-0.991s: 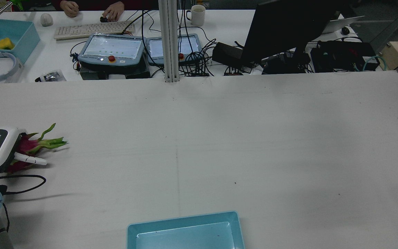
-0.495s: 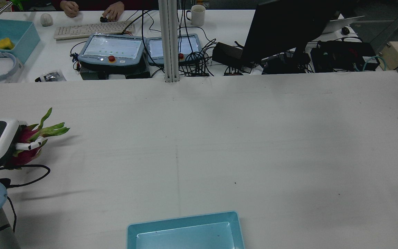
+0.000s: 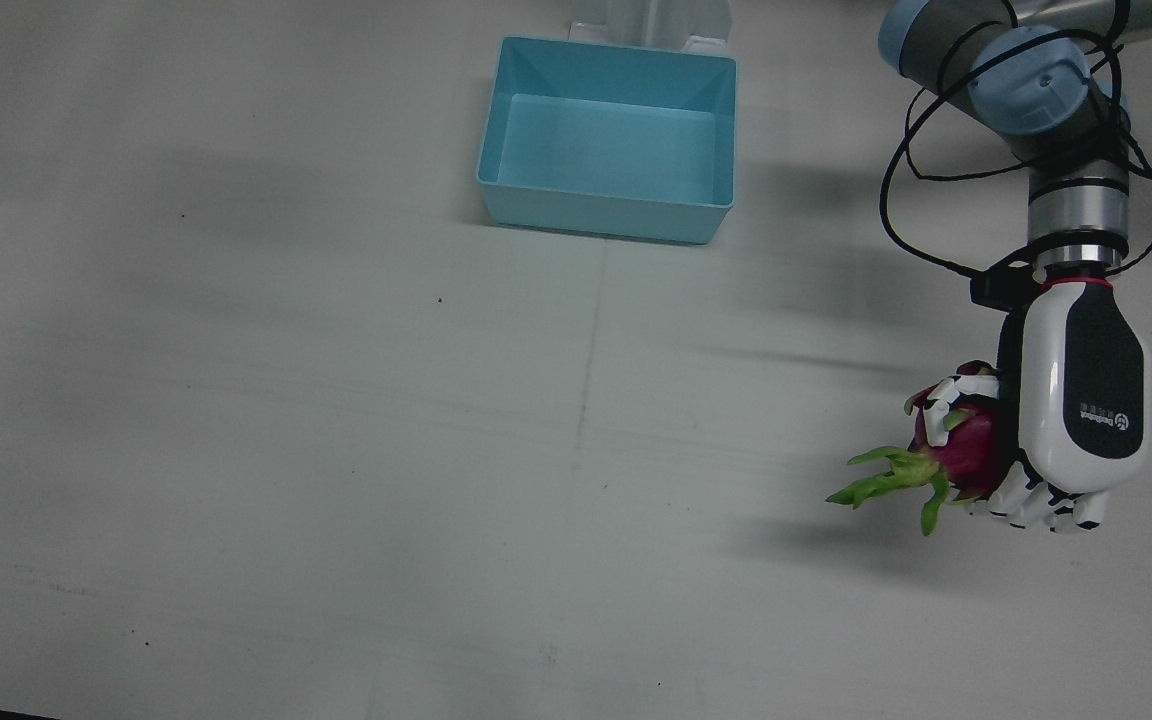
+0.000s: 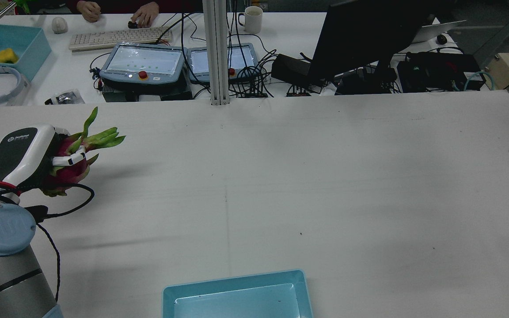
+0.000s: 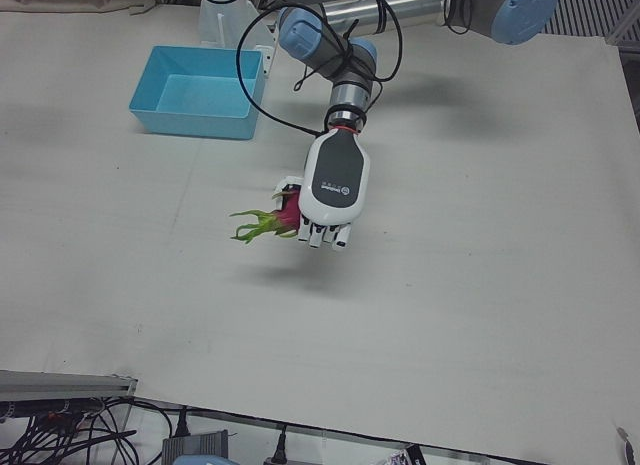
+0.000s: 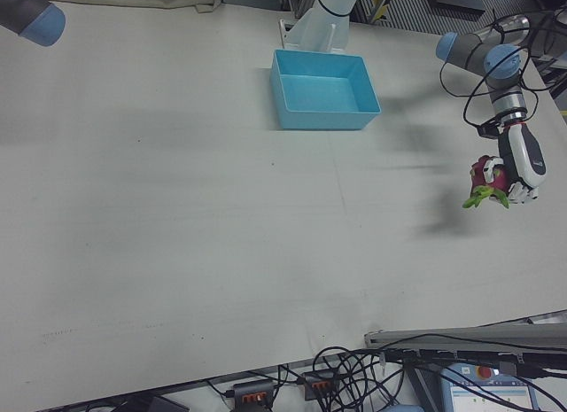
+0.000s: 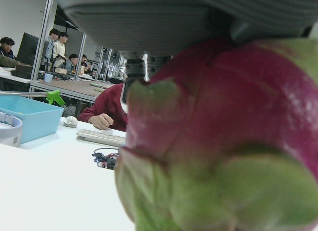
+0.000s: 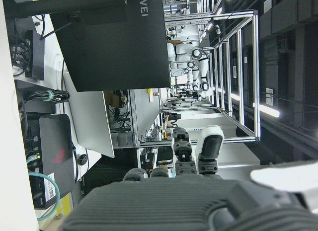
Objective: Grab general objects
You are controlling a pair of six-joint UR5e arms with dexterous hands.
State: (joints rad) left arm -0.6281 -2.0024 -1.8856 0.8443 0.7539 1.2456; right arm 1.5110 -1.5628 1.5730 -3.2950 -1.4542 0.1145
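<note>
Dragon fruit [image 4: 66, 170]: risen clear of the table [image 4: 281, 176] since a second ago, left hand [image 4: 27, 154] fingers [image 4: 70, 159] wrapped around it, grasp evidently secured; right hand's fingers [image 8: 211, 146] apparently extended, clasping nothing.

Bin [image 4: 237, 296] cut by rear view's bottom edge; dragon fruit [image 7: 223, 141] blurred close-up.

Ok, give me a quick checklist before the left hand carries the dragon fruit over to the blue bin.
1. Grip: left hand closed around the dragon fruit: ok.
2. Fruit lifted off the table, its shadow lying apart below it: ok.
3. Blue bin empty: ok.
4. Path from fruit to bin free of objects: ok.
5. Grip firmness: cannot tell.
6. Right hand holds nothing, away from the table: ok.
</note>
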